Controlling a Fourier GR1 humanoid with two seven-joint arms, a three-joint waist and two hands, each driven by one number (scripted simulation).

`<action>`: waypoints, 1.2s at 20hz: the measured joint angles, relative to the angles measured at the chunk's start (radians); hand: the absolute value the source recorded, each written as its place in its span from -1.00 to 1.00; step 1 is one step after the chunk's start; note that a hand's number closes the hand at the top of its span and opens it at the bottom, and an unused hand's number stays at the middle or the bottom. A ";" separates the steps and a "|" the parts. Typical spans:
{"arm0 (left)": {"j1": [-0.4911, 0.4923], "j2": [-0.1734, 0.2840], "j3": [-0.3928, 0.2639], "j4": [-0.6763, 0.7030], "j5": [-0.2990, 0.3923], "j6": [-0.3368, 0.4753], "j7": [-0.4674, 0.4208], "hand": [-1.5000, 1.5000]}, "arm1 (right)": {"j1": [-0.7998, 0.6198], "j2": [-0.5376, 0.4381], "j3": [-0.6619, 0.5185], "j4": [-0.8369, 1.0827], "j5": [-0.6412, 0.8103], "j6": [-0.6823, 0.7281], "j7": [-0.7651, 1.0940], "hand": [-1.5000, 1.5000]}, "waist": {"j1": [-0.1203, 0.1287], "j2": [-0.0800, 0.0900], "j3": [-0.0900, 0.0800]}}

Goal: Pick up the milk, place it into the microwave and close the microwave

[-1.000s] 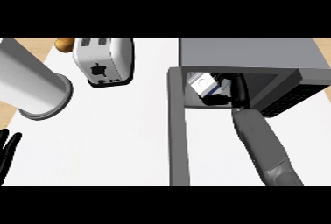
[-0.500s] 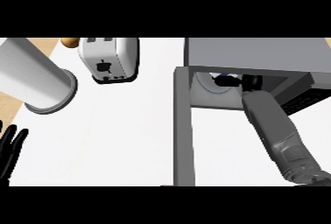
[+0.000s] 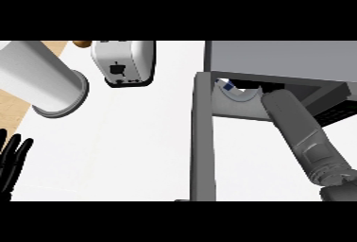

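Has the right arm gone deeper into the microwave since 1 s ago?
Yes. The right forearm now reaches further under the microwave roof; the right hand, visible at the opening earlier, is now hidden inside. The milk barely shows.

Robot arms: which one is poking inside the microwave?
The right forearm reaches into the open microwave. The left hand rests open at the counter's left edge.

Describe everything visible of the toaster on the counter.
The toaster stands at the counter's far edge, between the big white cylinder and the microwave. Its body looks like shiny white or silvery metal, with dark trim at the base and a small dark lever or knob on the near end. Its top is cut off by the view. Nothing visibly touches it.
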 measured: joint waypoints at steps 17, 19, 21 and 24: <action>-0.013 -0.006 -0.025 -0.003 -0.060 0.000 -0.002 -1.00 | -0.066 0.047 -0.020 0.060 0.004 -0.005 0.022 -1.00 | -0.016 -0.005 0.000; 0.002 -0.015 -0.039 -0.014 -0.073 0.000 -0.006 -1.00 | -0.063 0.044 -0.032 0.055 -0.005 -0.021 0.014 -1.00 | -0.016 -0.006 0.000; 0.000 -0.015 -0.041 -0.016 -0.072 0.000 0.002 -1.00 | -0.057 0.031 -0.041 0.051 -0.010 -0.020 -0.001 -1.00 | -0.019 -0.006 0.000; 0.011 -0.023 -0.060 -0.032 -0.090 0.002 0.010 -1.00 | -0.050 0.025 -0.055 0.044 -0.019 -0.025 -0.023 -1.00 | -0.022 -0.006 0.001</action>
